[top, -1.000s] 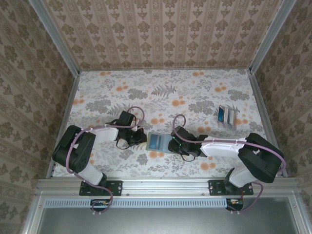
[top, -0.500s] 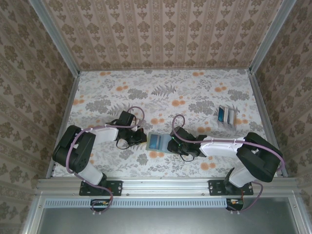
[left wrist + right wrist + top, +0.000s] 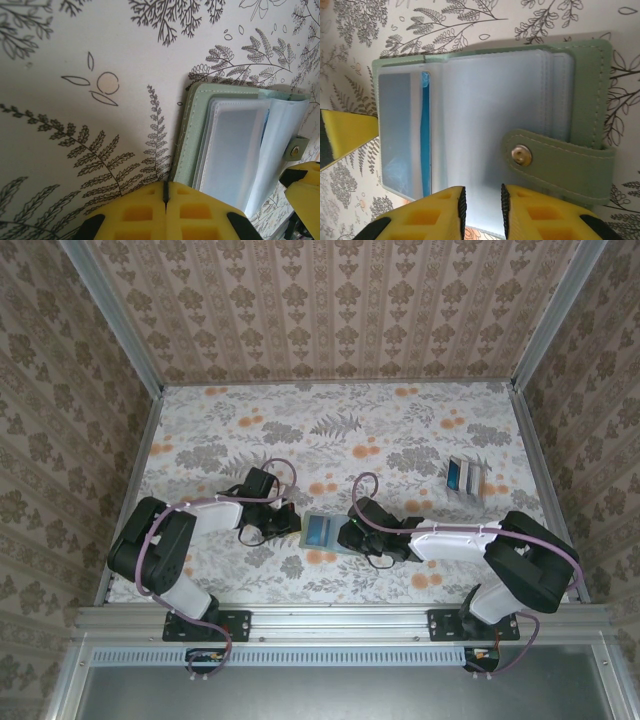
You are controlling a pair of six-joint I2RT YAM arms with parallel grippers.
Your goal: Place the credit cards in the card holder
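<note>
The card holder [image 3: 322,531] lies open on the table between my two grippers, sage-green outside with clear blue-tinted sleeves inside. In the right wrist view its cover [image 3: 590,100] and snap strap [image 3: 555,160] face me, and a blue-edged card [image 3: 425,135] sits in a left sleeve. My right gripper [image 3: 482,205] is open by a narrow gap over the sleeves' near edge. My left gripper [image 3: 165,192] is shut, its tips against the green cover's [image 3: 197,135] left edge. The loose credit cards [image 3: 466,478] lie far right, blue-and-white showing.
Patterned walls with metal corner posts enclose the floral table [image 3: 300,430]. Both arms reach inward low near the front edge, the left gripper [image 3: 290,522] and right gripper [image 3: 345,536] close either side of the holder. Cables loop above each wrist.
My right gripper has crept a little to the left, further over the open card holder. The left arm and the loose cards have stayed put.
</note>
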